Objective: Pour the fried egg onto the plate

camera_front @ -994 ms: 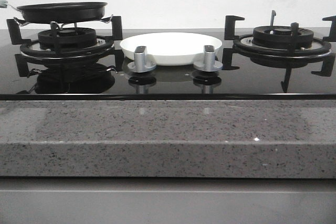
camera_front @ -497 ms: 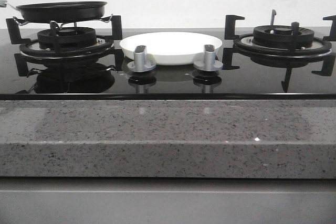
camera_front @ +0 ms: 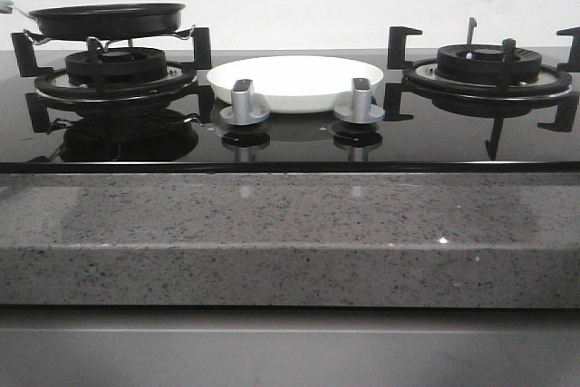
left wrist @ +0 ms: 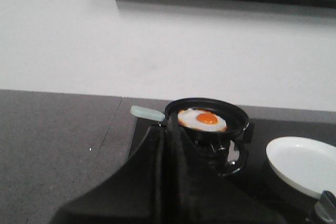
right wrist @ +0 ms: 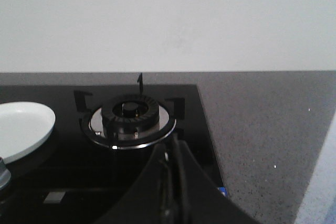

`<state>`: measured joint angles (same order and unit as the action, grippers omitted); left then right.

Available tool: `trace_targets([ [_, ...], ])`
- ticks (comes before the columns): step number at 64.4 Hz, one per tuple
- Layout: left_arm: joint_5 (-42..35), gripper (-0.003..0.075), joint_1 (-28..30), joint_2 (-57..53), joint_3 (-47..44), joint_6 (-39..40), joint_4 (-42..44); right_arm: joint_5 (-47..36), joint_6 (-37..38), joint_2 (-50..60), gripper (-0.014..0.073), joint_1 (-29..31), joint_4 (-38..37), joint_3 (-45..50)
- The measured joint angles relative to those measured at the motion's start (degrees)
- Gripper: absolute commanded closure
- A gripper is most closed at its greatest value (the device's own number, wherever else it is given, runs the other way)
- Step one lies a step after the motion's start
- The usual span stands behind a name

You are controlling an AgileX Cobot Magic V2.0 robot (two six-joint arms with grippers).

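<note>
The fried egg (left wrist: 202, 120), yolk up, lies in the small black pan (left wrist: 237, 120) on the left burner; in the front view the pan (camera_front: 107, 20) hides it. The pan's pale green handle (left wrist: 147, 113) points away from the plate. The white plate (camera_front: 294, 82) sits on the hob between the burners, and shows in the left wrist view (left wrist: 304, 165) and the right wrist view (right wrist: 23, 128). My left gripper (left wrist: 167, 132) is shut and empty, short of the pan and its handle. My right gripper (right wrist: 173, 148) is shut and empty, short of the right burner (right wrist: 131, 119).
Two silver knobs (camera_front: 243, 101) (camera_front: 360, 101) stand in front of the plate. The right burner (camera_front: 488, 70) carries black pan supports. A grey speckled counter edge (camera_front: 290, 242) runs along the front. A white wall stands behind the hob.
</note>
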<state>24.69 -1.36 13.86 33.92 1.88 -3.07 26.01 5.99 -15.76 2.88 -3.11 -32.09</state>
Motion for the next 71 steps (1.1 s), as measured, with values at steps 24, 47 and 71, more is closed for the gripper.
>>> trace_targets([
  [24,3.8,0.0739,0.0,10.9,0.5,0.0,0.0,4.5,0.0,-13.1,0.066,0.0,0.0,-2.8],
  [47,3.0,0.0356,0.0,14.9,0.5,0.0,0.0,4.6,0.0,-14.7,0.0271,0.0,-0.1,-2.8],
  [71,2.9,0.0188,0.0,14.9,0.4,0.0,0.0,4.3,0.0,-16.3,0.0055,-0.1,1.1,-3.5],
])
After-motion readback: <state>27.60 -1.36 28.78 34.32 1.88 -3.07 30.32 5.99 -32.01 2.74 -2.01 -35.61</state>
